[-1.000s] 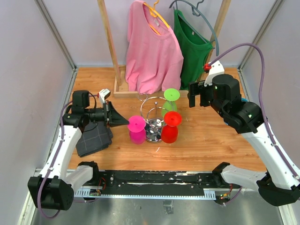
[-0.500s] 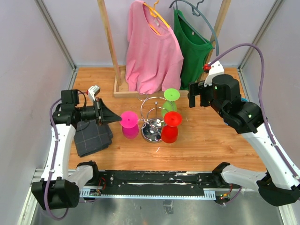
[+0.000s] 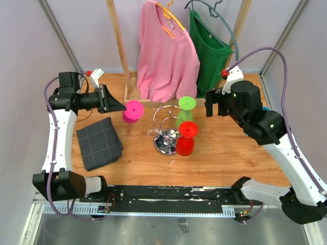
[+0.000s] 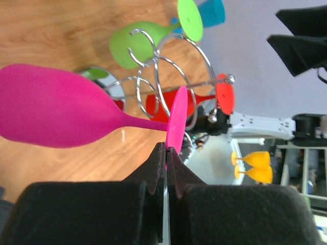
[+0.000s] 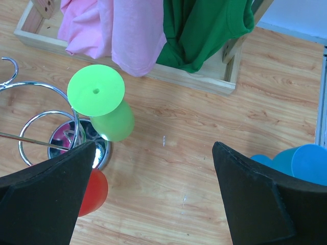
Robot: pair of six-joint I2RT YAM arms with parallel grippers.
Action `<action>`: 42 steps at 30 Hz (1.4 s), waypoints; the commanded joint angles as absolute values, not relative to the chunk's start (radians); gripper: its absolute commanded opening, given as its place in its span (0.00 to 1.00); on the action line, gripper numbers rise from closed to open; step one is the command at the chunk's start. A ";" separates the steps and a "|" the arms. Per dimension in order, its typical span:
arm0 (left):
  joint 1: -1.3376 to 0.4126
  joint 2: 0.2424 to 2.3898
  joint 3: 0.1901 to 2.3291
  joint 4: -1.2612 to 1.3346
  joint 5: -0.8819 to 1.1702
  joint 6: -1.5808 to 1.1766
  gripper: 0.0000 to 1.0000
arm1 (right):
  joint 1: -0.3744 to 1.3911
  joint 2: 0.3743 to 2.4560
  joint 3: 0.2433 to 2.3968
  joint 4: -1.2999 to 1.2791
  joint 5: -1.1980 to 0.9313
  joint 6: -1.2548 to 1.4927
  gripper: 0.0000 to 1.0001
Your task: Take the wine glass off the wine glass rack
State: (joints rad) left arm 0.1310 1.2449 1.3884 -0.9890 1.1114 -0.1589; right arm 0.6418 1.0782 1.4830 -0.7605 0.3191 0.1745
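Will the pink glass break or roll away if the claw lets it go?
Probably not break: the pink glass looks opaque and matte, more like plastic than real glass. It is likely light, since the left claw holds it upside down by only its thin foot. Landing on its side, the round bowl would probably roll.

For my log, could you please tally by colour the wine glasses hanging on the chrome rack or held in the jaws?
Pink glass: 1
Green glass: 1
Red glass: 1
Total: 3
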 commanded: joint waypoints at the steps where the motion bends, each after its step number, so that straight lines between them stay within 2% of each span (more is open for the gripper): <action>1: 0.140 1.310 1.532 -1.037 1.009 0.009 0.00 | 0.656 1.069 1.512 -0.757 0.350 0.157 0.98; 5: 0.074 1.397 1.714 -1.037 0.889 0.087 0.00 | 0.655 1.084 1.533 -0.756 0.354 0.147 0.98; 12: -0.244 1.532 2.005 -0.968 0.565 0.197 0.00 | 0.623 1.105 1.595 -0.767 0.364 0.144 0.98; 16: -0.407 1.613 2.149 -0.913 0.397 0.284 0.00 | 0.514 1.077 1.621 -0.807 0.321 0.175 0.98; 22: -0.642 1.719 2.289 -0.870 0.211 0.456 0.00 | 0.256 0.999 1.618 -0.895 0.228 0.171 0.98; 30: -0.913 1.753 2.230 -0.740 0.063 0.694 0.00 | -0.038 0.967 1.692 -1.035 0.150 0.085 0.98; 37: -1.083 1.759 2.141 -0.641 0.020 0.807 0.00 | -0.074 0.950 1.730 -1.076 0.142 0.079 0.98; 42: -1.192 1.662 1.851 -0.392 -0.054 0.951 0.00 | -0.074 0.982 1.828 -1.106 0.115 0.080 0.98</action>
State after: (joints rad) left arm -1.1221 1.7386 2.0285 -0.6182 0.0216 0.8001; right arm -0.0582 0.9638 1.7405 -1.0698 0.1524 0.0971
